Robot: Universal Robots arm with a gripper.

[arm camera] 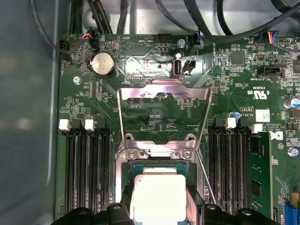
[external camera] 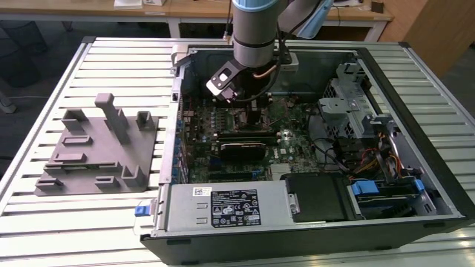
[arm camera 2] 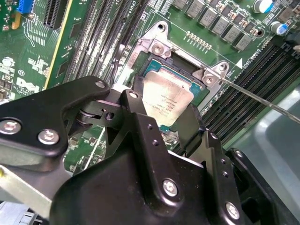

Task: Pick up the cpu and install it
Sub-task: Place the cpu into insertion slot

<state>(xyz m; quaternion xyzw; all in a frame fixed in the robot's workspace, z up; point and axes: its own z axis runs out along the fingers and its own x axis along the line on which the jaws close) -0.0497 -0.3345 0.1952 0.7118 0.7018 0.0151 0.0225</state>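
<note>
The cpu [arm camera 2: 167, 99], a small square chip with a pale silver top, sits between my gripper's [arm camera 2: 164, 112] black fingers [arm camera 2: 135, 108], in the dark socket [arm camera 2: 140, 61] on the green motherboard. In the first wrist view the cpu [arm camera: 158, 193] sits in the socket opening, a finger [arm camera: 125, 202] near each side. The gripper is part open around it. The socket's metal load frame [arm camera: 164, 89] stands flipped open, and its thin lever [arm camera: 206, 176] is swung out. In the exterior view the arm [external camera: 252, 33] reaches down into the open computer case, above the board's middle.
Memory slots [arm camera: 86, 168] flank the socket on both sides. Black cables [arm camera: 197, 18] run along the case wall near the board's edge. A grey plastic holder with upright posts [external camera: 97, 147] stands on the slatted table at the exterior view's left. A power supply [external camera: 222, 208] and drive cage [external camera: 356, 111] fill the case.
</note>
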